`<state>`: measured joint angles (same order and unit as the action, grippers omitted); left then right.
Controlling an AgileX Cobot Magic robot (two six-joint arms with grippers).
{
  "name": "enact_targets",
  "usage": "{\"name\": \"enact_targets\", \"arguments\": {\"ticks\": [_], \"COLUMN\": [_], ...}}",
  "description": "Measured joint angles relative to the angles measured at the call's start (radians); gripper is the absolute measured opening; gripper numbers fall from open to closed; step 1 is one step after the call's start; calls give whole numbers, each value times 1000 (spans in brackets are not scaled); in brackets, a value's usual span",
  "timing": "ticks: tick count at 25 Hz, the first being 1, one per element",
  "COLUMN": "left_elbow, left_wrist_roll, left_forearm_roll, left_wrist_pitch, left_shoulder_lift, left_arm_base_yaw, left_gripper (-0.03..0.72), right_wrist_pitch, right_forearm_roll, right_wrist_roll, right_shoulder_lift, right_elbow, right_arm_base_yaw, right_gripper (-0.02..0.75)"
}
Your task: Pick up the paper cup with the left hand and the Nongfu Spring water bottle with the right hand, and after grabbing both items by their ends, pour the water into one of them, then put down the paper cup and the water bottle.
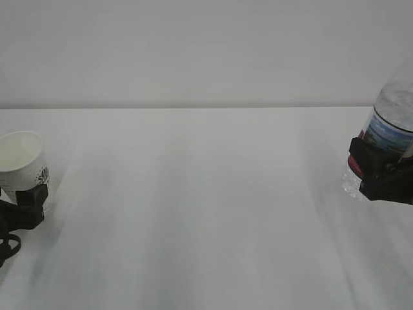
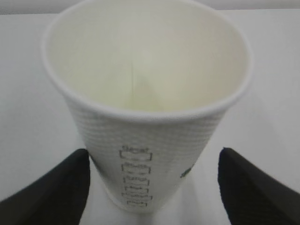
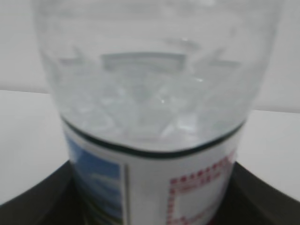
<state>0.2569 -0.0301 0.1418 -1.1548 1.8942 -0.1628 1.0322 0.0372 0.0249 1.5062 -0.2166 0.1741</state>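
- Far left: the paper cup (image 1: 23, 161), upright and empty, sits low between the fingers of the left hand (image 1: 29, 205). The wrist view shows a gap on each side of the cup, so the hand is not gripping it.
- Handling, cup: probably light with thin, crushable walls; the stiffer base is the likely best hold.
- Centre: bare white worktop (image 1: 206, 213).
- Far right: the Nongfu Spring water bottle (image 1: 384, 139) leans slightly; the right hand (image 1: 381, 171) is clamped around its labelled body.
- Handling, bottle: likely heavier with water (image 3: 150, 103), its smooth plastic slippery; the label band suits a firm hold.
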Motion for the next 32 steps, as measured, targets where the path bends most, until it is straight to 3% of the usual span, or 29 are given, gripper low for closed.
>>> {"name": "enact_targets", "arguments": {"ticks": [6,24,32], "left_elbow": [0,33,77], "left_wrist_roll": [30,-19,-21], "left_forearm_roll": [38,-11,-72], "left_wrist_pitch": [0,0,0], "left_shoulder_lift": [0,4,8], "left_arm_base_yaw": [0,2,74], "left_gripper": [629,629,629], "right_wrist_pitch": [0,0,0], "right_forearm_roll": [14,23,23], "right_wrist_roll": [4,10,11], "right_shoulder_lift": [0,0,0], "right_elbow": [0,0,0], "right_arm_base_yaw": [0,0,0], "right_gripper": [513,512,512]}}
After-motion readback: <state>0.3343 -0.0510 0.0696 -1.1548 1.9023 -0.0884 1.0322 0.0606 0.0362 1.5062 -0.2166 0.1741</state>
